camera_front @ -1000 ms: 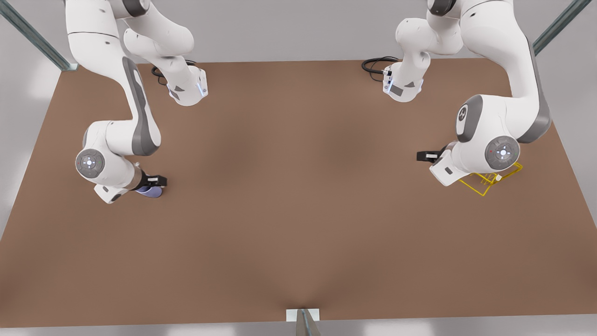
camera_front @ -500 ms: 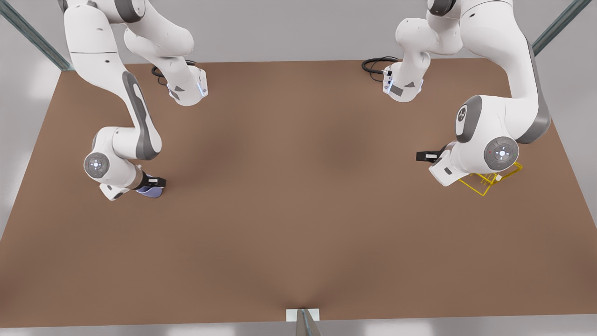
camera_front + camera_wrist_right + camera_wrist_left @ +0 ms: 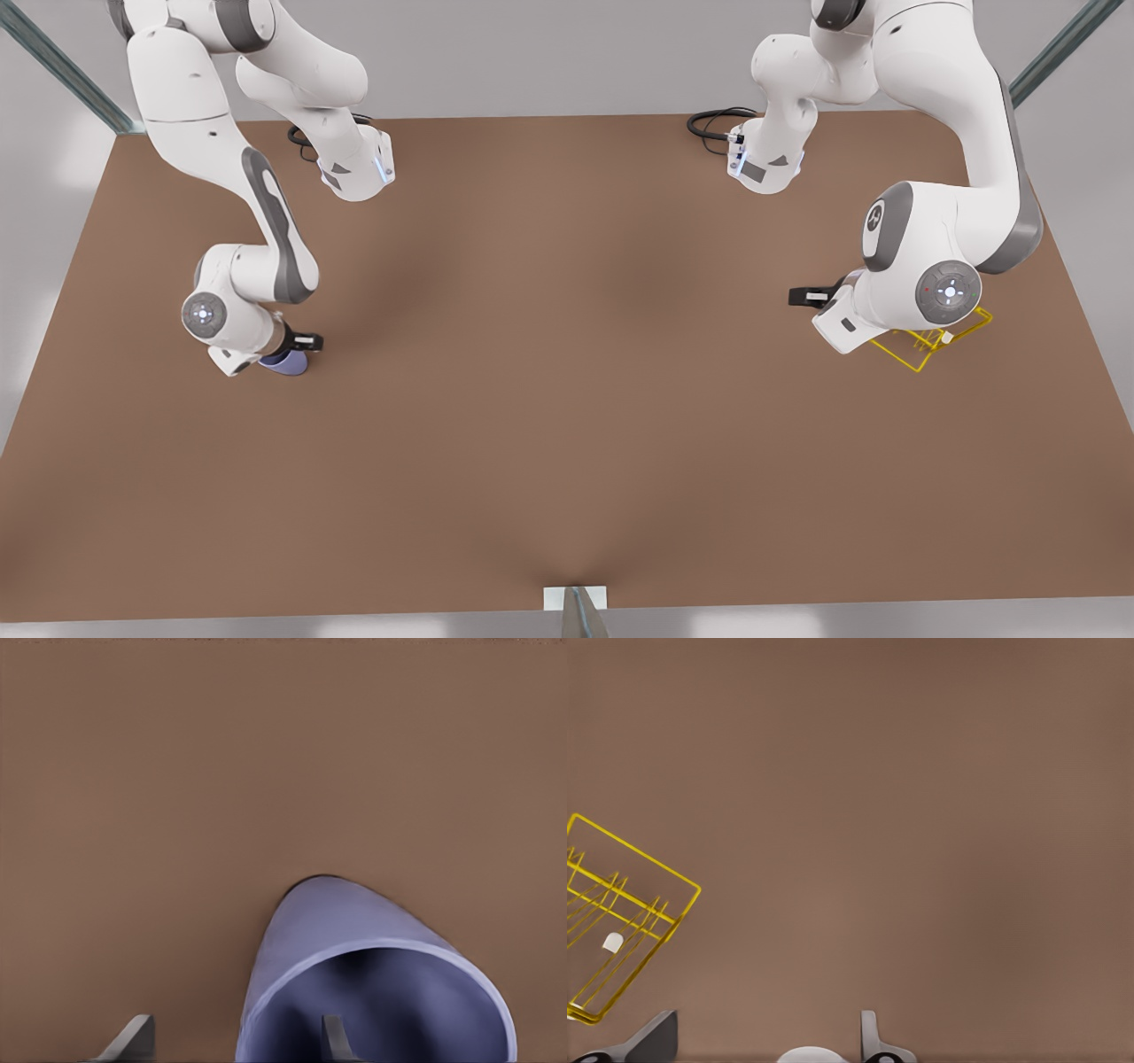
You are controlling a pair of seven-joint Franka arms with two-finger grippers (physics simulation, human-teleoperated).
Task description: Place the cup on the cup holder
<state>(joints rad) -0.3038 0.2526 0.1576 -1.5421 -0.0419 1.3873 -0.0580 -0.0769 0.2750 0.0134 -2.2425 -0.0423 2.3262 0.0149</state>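
The cup (image 3: 372,992) stands upright on the surface (image 3: 567,399); the right claw (image 3: 239,1041) straddles its rim wall, fingers spread, not yet closed. Judged light, rigid and smooth-walled: pinch the rim wall. The left claw (image 3: 766,1041) waits open beside the cup holder (image 3: 616,930).

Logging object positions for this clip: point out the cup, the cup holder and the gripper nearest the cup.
cup (image 3: 354,930): right wrist view, on its outer wall.
cup holder (image 3: 651,859): left wrist view, on its frame wire.
right gripper (image 3: 297,346): front view, by the cup.
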